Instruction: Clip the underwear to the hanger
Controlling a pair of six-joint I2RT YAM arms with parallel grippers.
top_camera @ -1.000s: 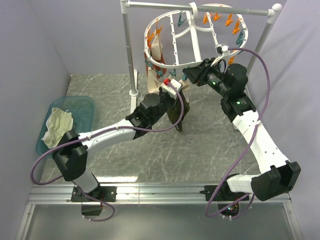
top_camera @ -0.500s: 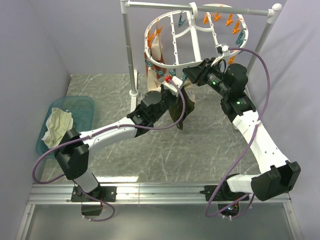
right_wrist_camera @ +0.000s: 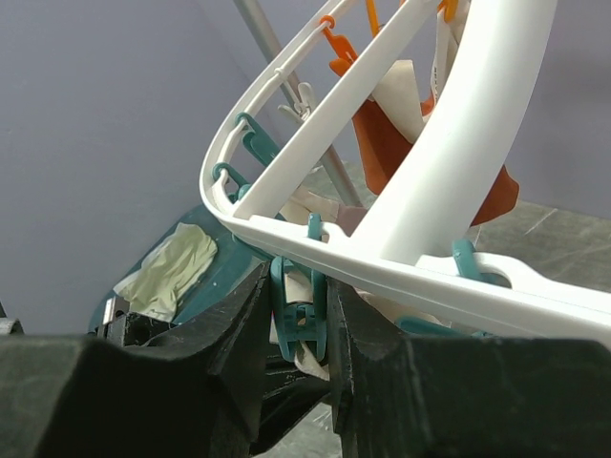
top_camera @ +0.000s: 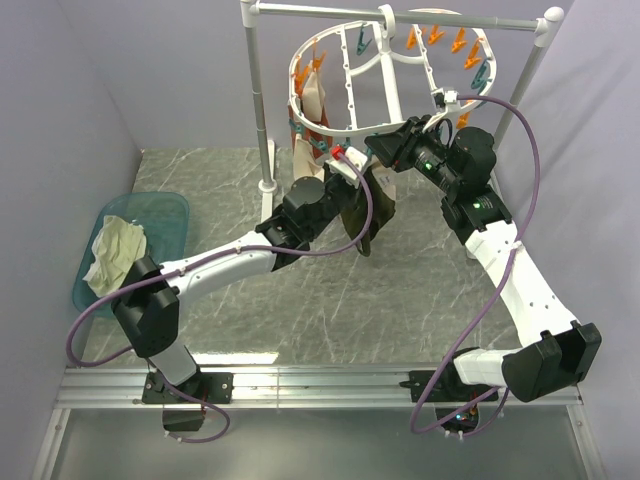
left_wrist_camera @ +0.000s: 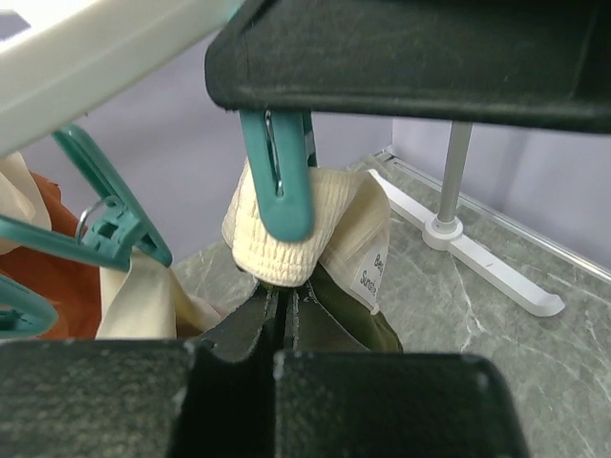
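Just under the hanger's (top_camera: pixel 345 72) rim nearest the arms, the left gripper (left_wrist_camera: pixel 283 303) is pinched tight on the underwear (left_wrist_camera: pixel 307 224). It lifts the beige waistband to a teal clothespin (left_wrist_camera: pixel 282 176), and the olive body hangs below. The right gripper (right_wrist_camera: pixel 301 320) is clamped on that pin's handles.

The likely risk is that the pin seems to cover only the waistband's top fold — released now, it may bite too little and the brief could slide out. The hanger hangs free, so a push could swing it off line.

Well to the hanger's left, a teal tub (top_camera: pixel 165 203) holds one cream-white cloth (top_camera: pixel 115 250) — nothing else shows inside.
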